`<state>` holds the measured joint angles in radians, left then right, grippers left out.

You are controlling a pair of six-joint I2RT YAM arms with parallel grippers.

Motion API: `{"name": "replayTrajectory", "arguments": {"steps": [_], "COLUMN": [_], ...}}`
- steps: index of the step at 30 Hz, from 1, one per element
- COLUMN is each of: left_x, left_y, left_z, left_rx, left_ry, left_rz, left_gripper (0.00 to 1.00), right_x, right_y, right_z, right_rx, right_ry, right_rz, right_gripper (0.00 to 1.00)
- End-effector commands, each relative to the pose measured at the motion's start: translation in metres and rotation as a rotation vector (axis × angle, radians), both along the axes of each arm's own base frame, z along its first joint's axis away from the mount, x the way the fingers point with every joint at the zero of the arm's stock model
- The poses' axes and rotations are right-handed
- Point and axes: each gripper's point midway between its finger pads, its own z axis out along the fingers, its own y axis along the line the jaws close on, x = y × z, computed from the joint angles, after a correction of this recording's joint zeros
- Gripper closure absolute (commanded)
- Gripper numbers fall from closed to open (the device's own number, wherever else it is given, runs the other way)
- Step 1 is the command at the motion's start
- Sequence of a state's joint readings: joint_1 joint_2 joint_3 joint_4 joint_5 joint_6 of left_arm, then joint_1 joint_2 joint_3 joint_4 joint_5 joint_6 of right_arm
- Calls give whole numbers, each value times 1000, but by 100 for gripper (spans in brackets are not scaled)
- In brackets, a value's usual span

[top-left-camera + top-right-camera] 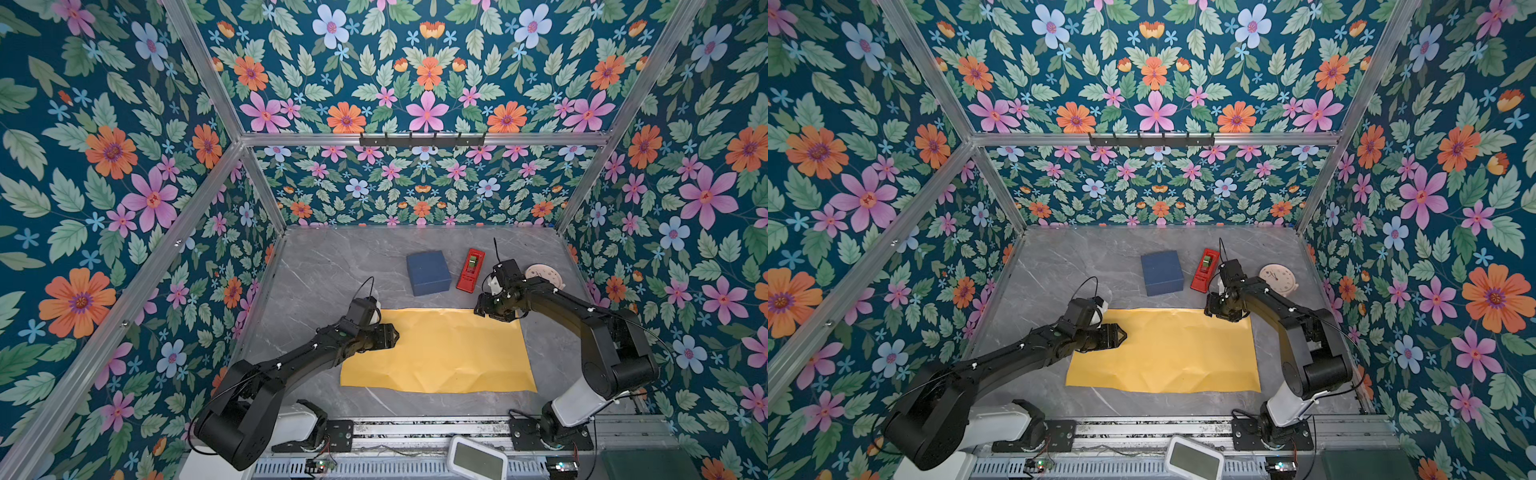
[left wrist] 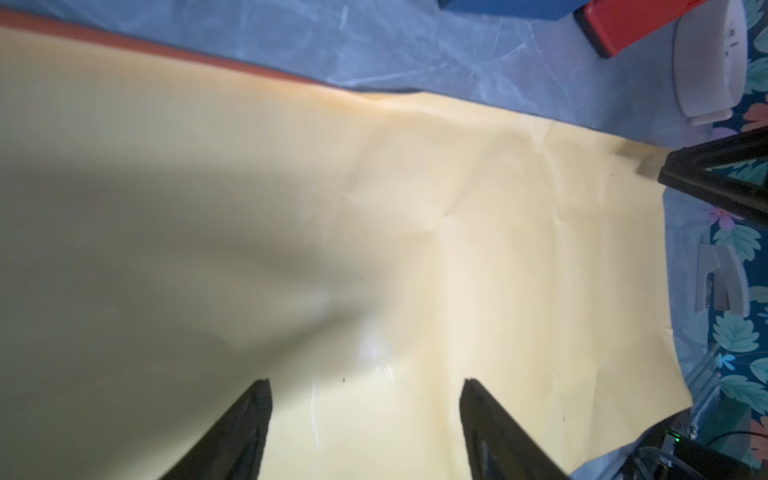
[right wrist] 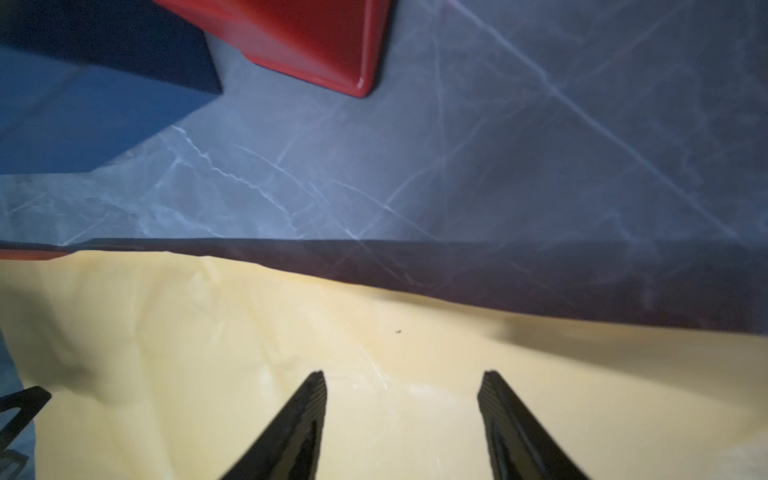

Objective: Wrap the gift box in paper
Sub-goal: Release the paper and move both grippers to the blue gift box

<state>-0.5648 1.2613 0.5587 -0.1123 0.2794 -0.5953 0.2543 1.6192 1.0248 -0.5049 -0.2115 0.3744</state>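
Yellow paper (image 1: 440, 353), dark blue gift box (image 1: 428, 272), red dispenser (image 1: 471, 269).

A grey marbled worktop (image 1: 332, 266) carries a narrow red tape dispenser (image 1: 471, 270), lying flat toward the back, right of the middle. Further right lies a pale round clock face (image 1: 1277, 279). Floral wallpaper (image 1: 104, 166) encloses the scene, and a black hook rail (image 1: 422, 139) hangs on the back crossbar. A white device with a grey screen (image 1: 478, 457) sits at the front edge.

The large yellow paper sheet (image 1: 440, 353) looks matt, with soft creases across it. The low dark blue cardboard box (image 1: 428, 272) is matt and plain-faced. The narrow red plastic tape dispenser (image 1: 470, 270) is glossy. The grey marble-patterned tabletop (image 1: 332, 266) looks smooth, with a faint sheen.
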Motion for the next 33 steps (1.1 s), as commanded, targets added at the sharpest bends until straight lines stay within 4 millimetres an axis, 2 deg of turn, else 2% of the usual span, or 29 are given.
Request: {"name": "replayTrajectory", "arguments": {"steps": [1, 4, 7, 9, 10, 14, 20, 23, 26, 30, 33], "left_x": [13, 41, 77, 102, 116, 156, 188, 198, 201, 201, 203], "left_y": [9, 7, -8, -17, -20, -28, -29, -19, -10, -4, -17], "left_z": [15, 47, 78, 91, 94, 95, 77, 69, 60, 54, 51], "left_rx": [42, 28, -63, -114, -131, -183, -183, -196, -208, -213, -253], "left_ry": [-73, -202, -295, -321, -325, -315, -271, -256, -224, -213, -194], "left_rz": [42, 86, 124, 152, 171, 210, 242, 278, 298, 301, 236], "left_gripper": [22, 19, 17, 17, 17, 18, 21, 21, 22, 22, 22], "right_x": [4, 19, 41, 60, 71, 105, 141, 147, 142, 123, 116], "right_y": [12, 41, 70, 79, 81, 92, 109, 123, 133, 162, 170], "right_z": [24, 56, 81, 89, 86, 82, 64, 49, 37, 46, 49], "right_rx": [55, 189, 242, 227, 217, 201, 190, 237, 263, 366, 413], "right_ry": [-60, -174, -261, -293, -284, -274, -219, -160, -105, -100, -93], "right_rz": [59, 93, 114, 104, 86, 76, 111, 123, 141, 227, 232], "right_gripper": [37, 33, 25, 16, 13, 11, 13, 16, 19, 23, 25]}}
